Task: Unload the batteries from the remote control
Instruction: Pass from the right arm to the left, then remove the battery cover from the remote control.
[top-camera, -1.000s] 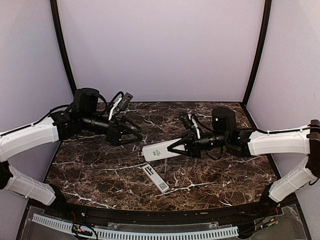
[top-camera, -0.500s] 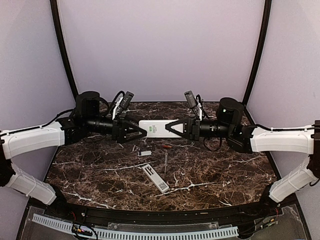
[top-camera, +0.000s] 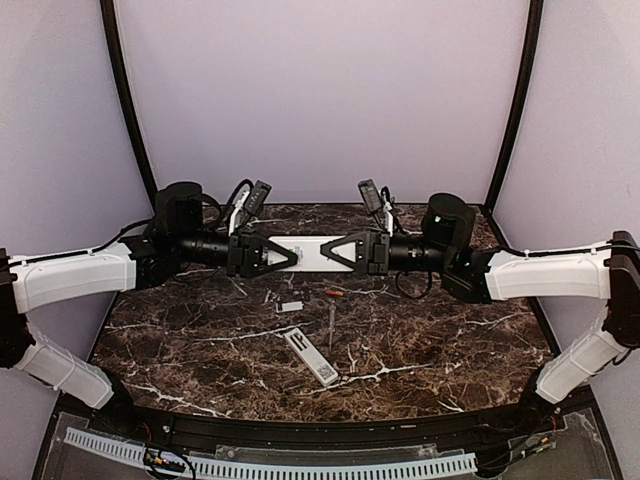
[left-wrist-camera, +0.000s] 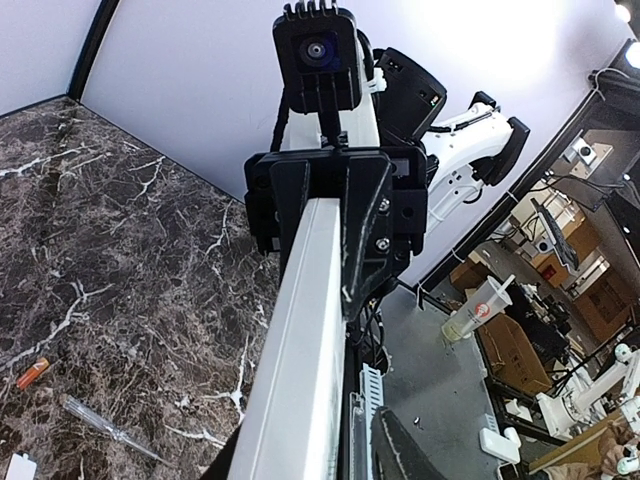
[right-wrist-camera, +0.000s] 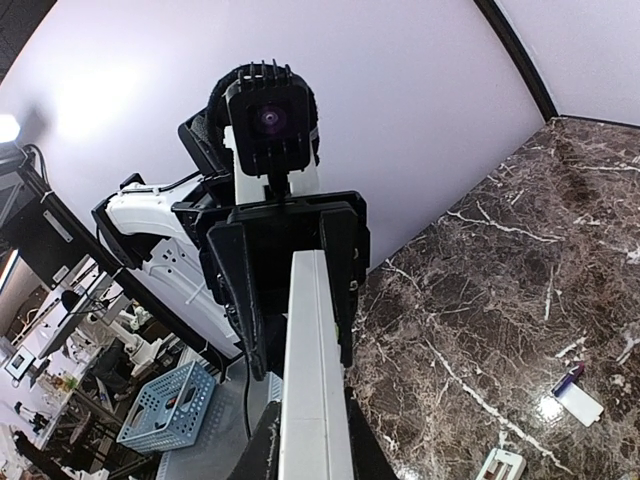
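Left end effector (top-camera: 293, 256) closes on a white box held by right end effector (top-camera: 324, 250); left wrist catches orange battery (left-wrist-camera: 32, 372).

The bench (top-camera: 450, 330) is a dark brown slab with a marble pattern of white veins. Near its middle a white remote (top-camera: 311, 357) lies flat, angled from far left to near right. Farther back lies a thin screwdriver-like tool (top-camera: 331, 325), with an orange-red battery (top-camera: 334, 293) just beyond its far tip. To their left is a small white cover plate (top-camera: 291, 306), with a dark purple battery (right-wrist-camera: 568, 380) just beside it.
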